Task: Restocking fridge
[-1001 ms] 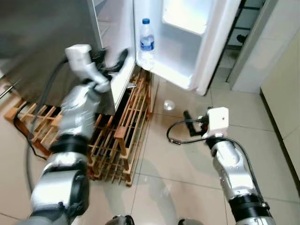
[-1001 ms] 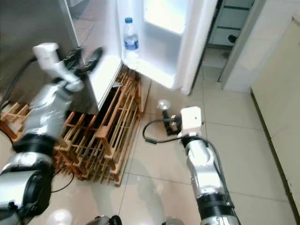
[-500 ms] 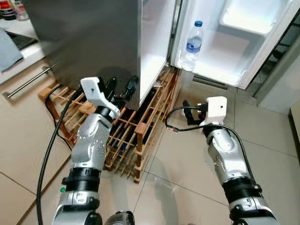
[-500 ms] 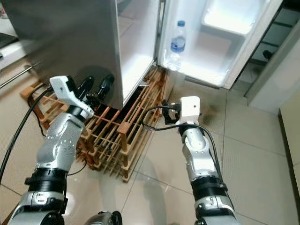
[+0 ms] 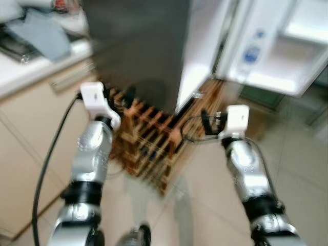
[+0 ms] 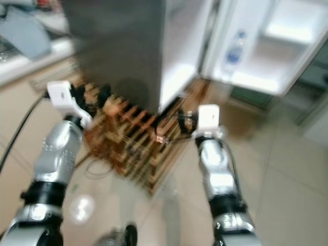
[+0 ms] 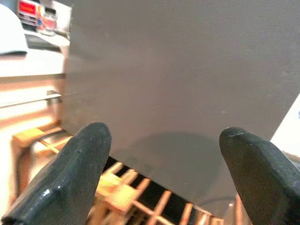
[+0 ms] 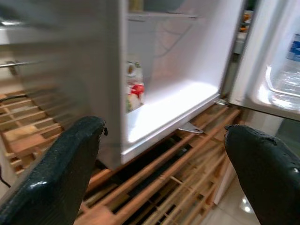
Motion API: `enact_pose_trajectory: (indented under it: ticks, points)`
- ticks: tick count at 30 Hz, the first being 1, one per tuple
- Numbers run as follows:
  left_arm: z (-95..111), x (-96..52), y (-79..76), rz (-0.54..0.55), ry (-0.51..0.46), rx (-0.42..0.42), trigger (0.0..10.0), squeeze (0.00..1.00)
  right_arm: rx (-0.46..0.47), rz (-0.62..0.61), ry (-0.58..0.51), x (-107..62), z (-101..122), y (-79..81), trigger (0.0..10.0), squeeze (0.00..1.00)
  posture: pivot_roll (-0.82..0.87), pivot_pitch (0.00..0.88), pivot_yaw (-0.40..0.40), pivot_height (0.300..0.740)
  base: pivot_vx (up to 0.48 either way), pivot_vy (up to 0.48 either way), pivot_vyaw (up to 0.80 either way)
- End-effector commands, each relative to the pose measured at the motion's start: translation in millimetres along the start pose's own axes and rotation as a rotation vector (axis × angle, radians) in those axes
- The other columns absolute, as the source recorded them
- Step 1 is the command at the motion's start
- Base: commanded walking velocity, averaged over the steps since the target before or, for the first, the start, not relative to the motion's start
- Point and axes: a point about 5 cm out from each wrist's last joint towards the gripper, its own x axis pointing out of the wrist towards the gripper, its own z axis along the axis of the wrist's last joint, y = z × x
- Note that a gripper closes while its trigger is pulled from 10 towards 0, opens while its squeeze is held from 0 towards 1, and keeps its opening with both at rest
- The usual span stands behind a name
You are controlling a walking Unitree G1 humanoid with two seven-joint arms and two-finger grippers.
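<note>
the head views are smeared with blur, so fine detail is hard to make out. the fridge (image 5: 138,46) stands ahead with its dark grey side facing the robot and its door (image 5: 277,46) swung wide open to the right, the lit white interior (image 8: 173,93) showing between them. a water bottle (image 6: 233,48) with a blue label sits in the door's shelf, just a pale blur in the head views and clearer at the edge of the right wrist view. on the inner wall of the fridge there is a small sticker or carton with red on it (image 8: 133,89); i cannot tell which.

under the fridge, on the tiled floor (image 5: 302,169), lies a wooden slatted pallet (image 5: 154,148).

the left end effector (image 7: 164,154) is raised before the grey side of the fridge, fingers spread wide and holding nothing. the right end effector (image 8: 164,154) is up near the pallet's front corner, facing the open compartment, fingers likewise apart and empty.

to the left runs a pale worktop (image 5: 31,77) with a grey cloth (image 5: 43,38) on it.
</note>
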Motion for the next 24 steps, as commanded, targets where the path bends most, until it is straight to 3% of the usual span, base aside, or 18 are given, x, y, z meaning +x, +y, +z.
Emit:
enact_pose_trajectory:
  ticks: [1,2,3,5,10,17,24]
  points:
    - [3,2.9,-1.6,-0.009,-0.005,0.047,10.0,0.0,0.011,-0.005,-0.007,0.5,0,0.2,10.0,0.0,-0.07,0.0,0.003,0.74,0.0,0.48,0.52]
    - [0,3.4,-0.9,0.002,-0.001,0.119,10.0,0.0,0.009,-0.052,-0.084,-0.3,10,-5.2,10.0,0.0,-0.08,0.0,0.015,0.74,0.0,0.0,0.52]
    - [0,3.4,-0.9,0.002,-0.001,0.119,10.0,0.0,0.009,-0.052,-0.084,-0.3,10,-5.2,10.0,0.0,-0.08,0.0,0.015,0.74,0.0,0.0,0.52]
    - [-7,3.6,3.5,0.057,0.031,0.135,10.0,0.0,-0.021,-0.102,-0.199,-2.5,28,-11.0,10.0,0.0,-0.09,0.0,0.023,0.74,0.0,0.0,0.52]
    - [-10,4.1,5.9,0.09,0.043,0.15,10.0,0.0,-0.023,-0.09,-0.242,-2.0,38,-9.3,10.0,0.0,-0.11,0.0,0.025,0.74,0.0,0.0,0.52]
    - [-6,7.3,4.8,0.101,0.019,0.196,10.0,0.0,0.019,-0.013,-0.164,-0.8,24,0.2,10.0,0.0,-0.08,0.0,0.014,0.74,0.0,0.0,0.51]
    - [-5,3.8,5.8,0.107,0.005,0.212,10.0,0.0,0.036,0.04,-0.122,1.9,16,13.3,10.0,0.0,-0.05,0.0,0.01,0.74,0.219,-0.382,0.49]
